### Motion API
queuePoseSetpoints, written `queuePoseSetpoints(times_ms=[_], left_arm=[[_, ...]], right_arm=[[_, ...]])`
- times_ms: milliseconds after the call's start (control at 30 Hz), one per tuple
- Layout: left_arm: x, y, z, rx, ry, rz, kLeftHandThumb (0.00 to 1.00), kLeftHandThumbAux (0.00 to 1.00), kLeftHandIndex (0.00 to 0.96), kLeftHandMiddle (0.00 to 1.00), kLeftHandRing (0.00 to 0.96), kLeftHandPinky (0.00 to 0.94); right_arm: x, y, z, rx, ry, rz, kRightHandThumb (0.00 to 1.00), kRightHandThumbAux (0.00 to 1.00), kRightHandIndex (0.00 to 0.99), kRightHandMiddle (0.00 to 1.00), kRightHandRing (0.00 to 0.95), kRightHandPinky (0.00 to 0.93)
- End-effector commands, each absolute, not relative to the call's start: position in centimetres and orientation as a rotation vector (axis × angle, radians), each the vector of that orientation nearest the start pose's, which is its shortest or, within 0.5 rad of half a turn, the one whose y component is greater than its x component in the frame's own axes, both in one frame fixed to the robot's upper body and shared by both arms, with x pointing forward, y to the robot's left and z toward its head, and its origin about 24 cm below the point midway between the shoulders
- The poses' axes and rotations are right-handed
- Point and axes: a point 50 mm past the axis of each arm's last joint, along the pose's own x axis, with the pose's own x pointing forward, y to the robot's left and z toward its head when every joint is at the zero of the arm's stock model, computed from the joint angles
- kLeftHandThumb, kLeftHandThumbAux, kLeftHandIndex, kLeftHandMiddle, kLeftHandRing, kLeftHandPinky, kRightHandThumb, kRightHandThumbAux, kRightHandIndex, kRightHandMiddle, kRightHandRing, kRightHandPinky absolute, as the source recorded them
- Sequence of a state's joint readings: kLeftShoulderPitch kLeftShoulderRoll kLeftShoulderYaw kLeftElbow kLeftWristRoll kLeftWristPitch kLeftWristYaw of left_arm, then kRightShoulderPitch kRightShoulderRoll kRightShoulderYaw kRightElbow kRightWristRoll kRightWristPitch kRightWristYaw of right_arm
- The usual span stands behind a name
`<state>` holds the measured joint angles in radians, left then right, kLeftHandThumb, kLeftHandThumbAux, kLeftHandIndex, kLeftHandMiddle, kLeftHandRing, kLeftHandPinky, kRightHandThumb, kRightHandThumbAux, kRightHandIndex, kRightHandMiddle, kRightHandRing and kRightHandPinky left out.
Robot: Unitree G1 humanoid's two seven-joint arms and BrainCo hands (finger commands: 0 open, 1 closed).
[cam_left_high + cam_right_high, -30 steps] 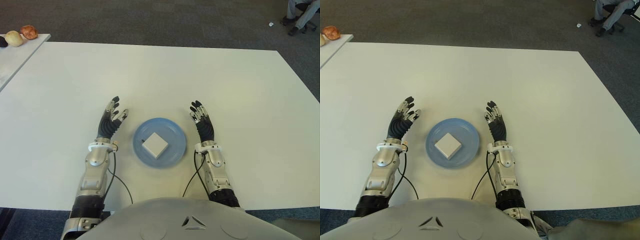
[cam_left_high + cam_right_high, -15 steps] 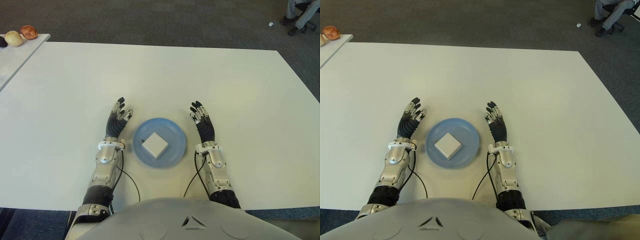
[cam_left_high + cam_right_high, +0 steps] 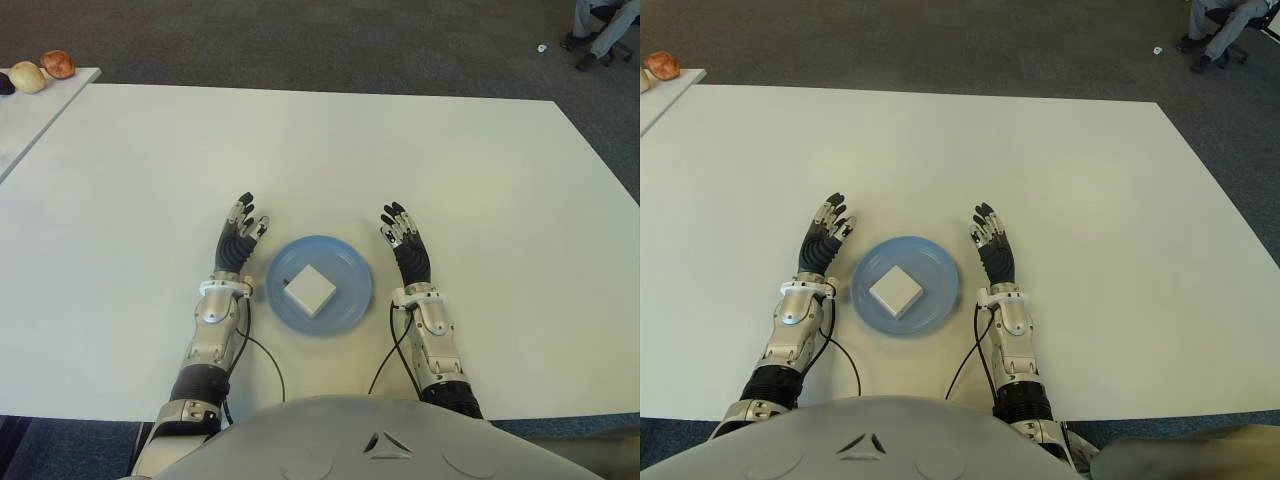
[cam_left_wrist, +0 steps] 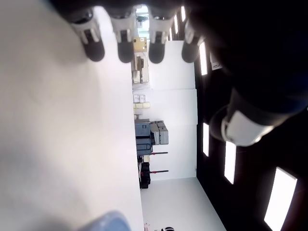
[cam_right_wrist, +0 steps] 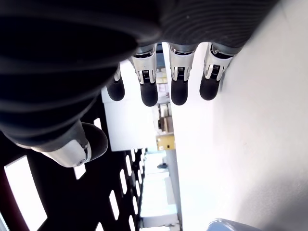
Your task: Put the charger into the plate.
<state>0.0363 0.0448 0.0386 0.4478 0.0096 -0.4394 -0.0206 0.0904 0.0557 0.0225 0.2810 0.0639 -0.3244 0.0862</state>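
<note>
A white square charger point(image 3: 309, 289) lies in the middle of the blue plate point(image 3: 349, 262) on the white table, near the front edge. My left hand point(image 3: 241, 231) is just to the left of the plate, fingers stretched out and holding nothing. On the plate's other side my right hand point(image 3: 405, 237) shows the same open, empty pose. In the left wrist view the straight fingers point(image 4: 123, 41) hover by the tabletop, and a sliver of the plate point(image 4: 107, 222) shows. The right wrist view shows extended fingers point(image 5: 178, 82) and the plate's edge point(image 5: 226, 224).
The white table point(image 3: 330, 150) stretches wide behind and to both sides. A second table at the far left carries round fruit-like items point(image 3: 43, 68). A seated person's legs point(image 3: 601, 30) show at the far right, on the carpet.
My left hand has swung in from farther left to sit close beside the plate, its forearm turning more upright. The right hand, plate and charger have stayed put.
</note>
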Motion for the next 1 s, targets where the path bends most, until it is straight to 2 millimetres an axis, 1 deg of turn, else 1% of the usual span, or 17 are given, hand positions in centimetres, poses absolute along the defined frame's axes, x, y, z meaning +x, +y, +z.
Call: queuePoseSetpoints(times_ms=[33,233,767,1000], left_arm=[[22.1,16.8,-3.6,0.037,0.094,0.008,0.038,0.574,0.000,0.000,0.000,0.000],[21.9,16.8,-4.0,0.041,0.107,0.011,0.041,0.577,0.000,0.000,0.000,0.000],[21.4,17.2,-4.5,0.046,0.132,0.022,0.009,0.584,0.000,0.000,0.000,0.000],[21.1,17.4,-4.7,0.047,0.132,0.019,0.016,0.595,0.000,0.000,0.000,0.001]], right_arm=[[22.1,-13.5,-1.6,0.122,0.072,0.056,0.000,0.525,0.063,0.118,0.084,0.079],[22.1,-13.5,-1.6,0.121,0.072,0.055,0.000,0.525,0.064,0.119,0.083,0.075],[22.3,-13.6,-1.6,0.118,0.072,0.053,0.000,0.518,0.059,0.119,0.081,0.064],[22.3,-13.7,-1.5,0.113,0.074,0.051,0.000,0.513,0.060,0.119,0.079,0.058]])
